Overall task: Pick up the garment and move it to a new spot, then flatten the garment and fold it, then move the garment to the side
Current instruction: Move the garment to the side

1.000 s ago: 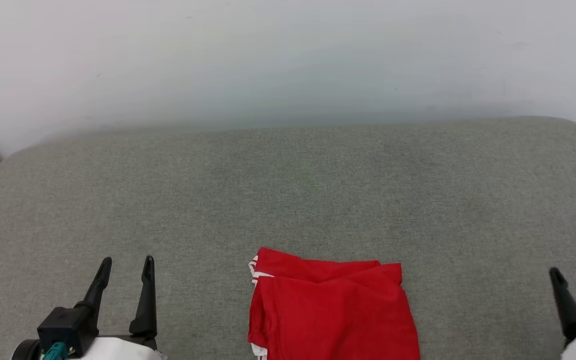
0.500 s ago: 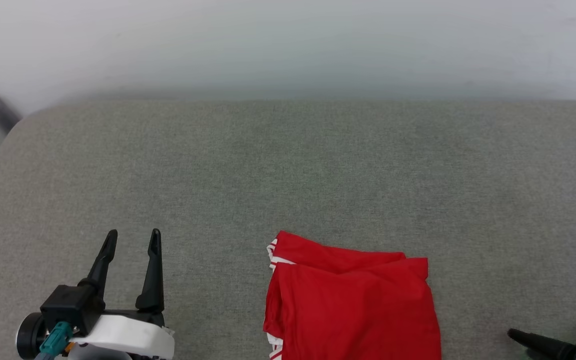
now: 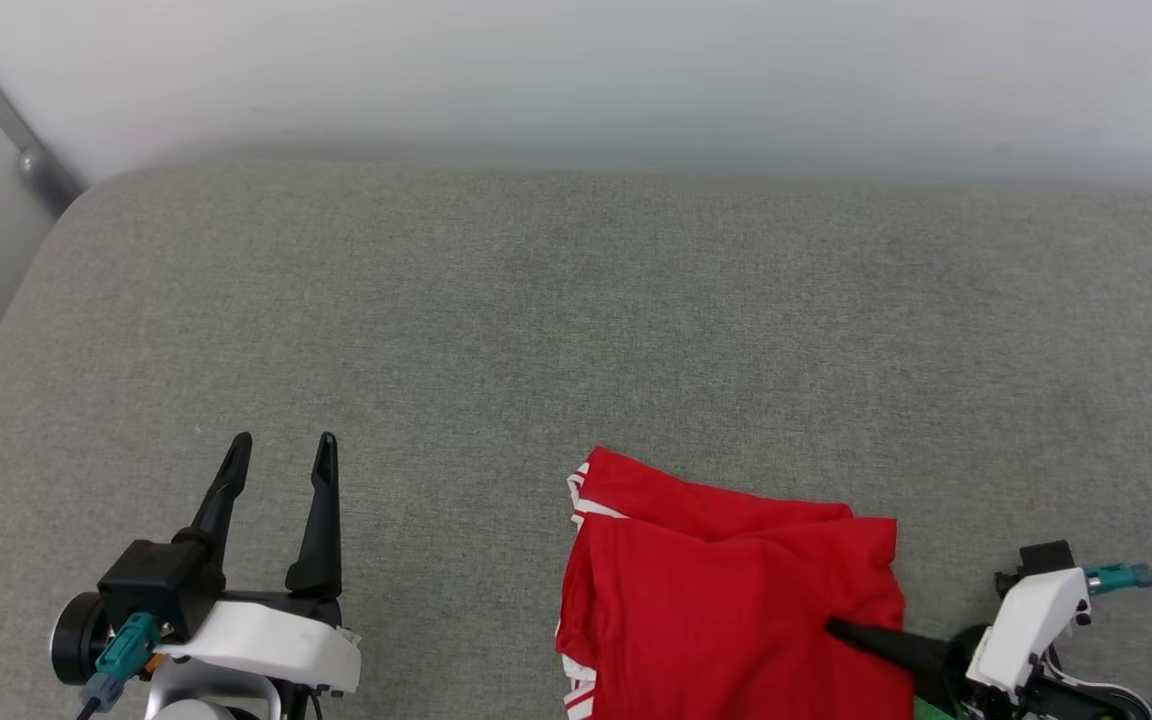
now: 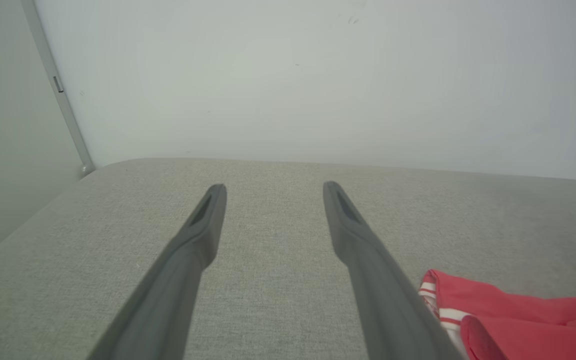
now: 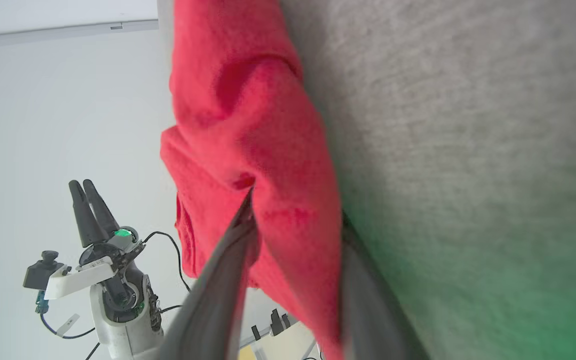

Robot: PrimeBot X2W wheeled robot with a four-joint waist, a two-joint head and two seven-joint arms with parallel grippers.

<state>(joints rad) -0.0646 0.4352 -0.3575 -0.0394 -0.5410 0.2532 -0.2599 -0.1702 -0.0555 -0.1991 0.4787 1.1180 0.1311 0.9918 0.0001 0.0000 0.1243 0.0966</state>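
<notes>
The shirt [image 3: 726, 600] is a folded red pile on the grey cushion [image 3: 536, 300]. It lies at the cushion's near edge, a bit right of the middle. White and red stripes peek out on its left side. Its right side runs from the cushion's near edge toward the back.

The right gripper [image 5: 295, 215] is the close one. It is low over the cushion's near right part, turned sideways, pointing left across the shirt's right side. One finger lies on top of the red cloth. The other goes under the edge, next to the cushion. So the cloth sits between the two fingers, and they are apart. I think they have not pinched it yet, but the cloth hides the lower tip.

The left gripper [image 3: 283, 445] is over the cushion's near left part, well apart from the shirt. Its fingers point toward the cushion's back, spread wide, holding nothing.

The folding looks done, so I think the right arm should squeeze and carry the shirt aside.
</notes>
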